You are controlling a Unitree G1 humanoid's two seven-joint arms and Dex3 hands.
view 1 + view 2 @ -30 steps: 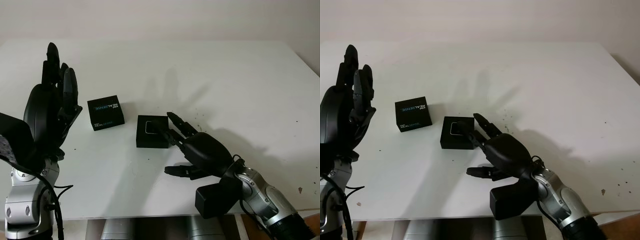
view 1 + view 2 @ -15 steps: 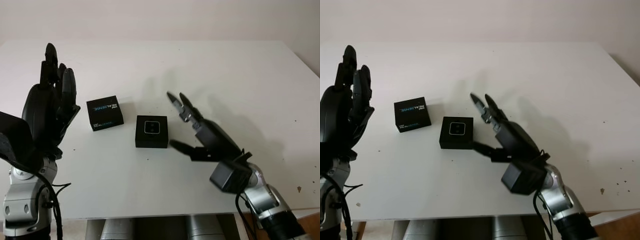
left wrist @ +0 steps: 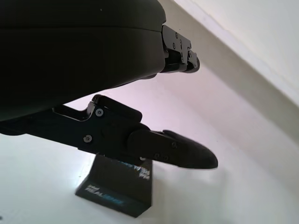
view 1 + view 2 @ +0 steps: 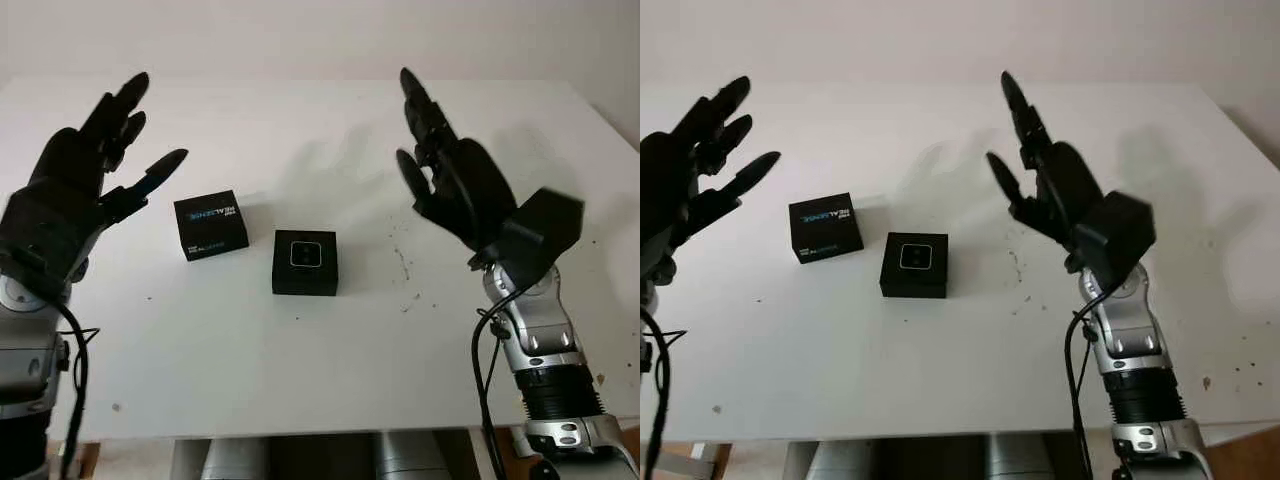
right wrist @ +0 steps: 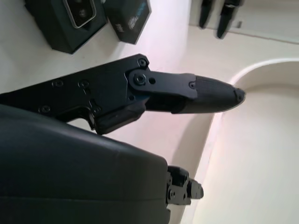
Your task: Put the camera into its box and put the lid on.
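Camera [image 4: 305, 254] seated in box [image 4: 304, 276]; lid [image 4: 211, 224] just left. Left hand [image 4: 75, 185], right hand [image 4: 455, 185] raised, open, empty. Risk: skewed lid jamming on box rim.

worktop [image 4: 300, 370]: smooth matt white top, with dark specks scattered at centre right of the frame.
box [image 4: 304, 263]: matt black, looks like card; my camera [image 4: 305, 254] sits inside, its pale frame slightly glossy.
lid [image 4: 211, 224]: matt black card with pale printed lettering.
my left hand [image 4: 75, 185]: black plastic shell, dull sheen, small screws on the finger links.
my right hand [image 4: 455, 185]: same black plastic; forearm below is brushed silver metal with a black ribbed collar.
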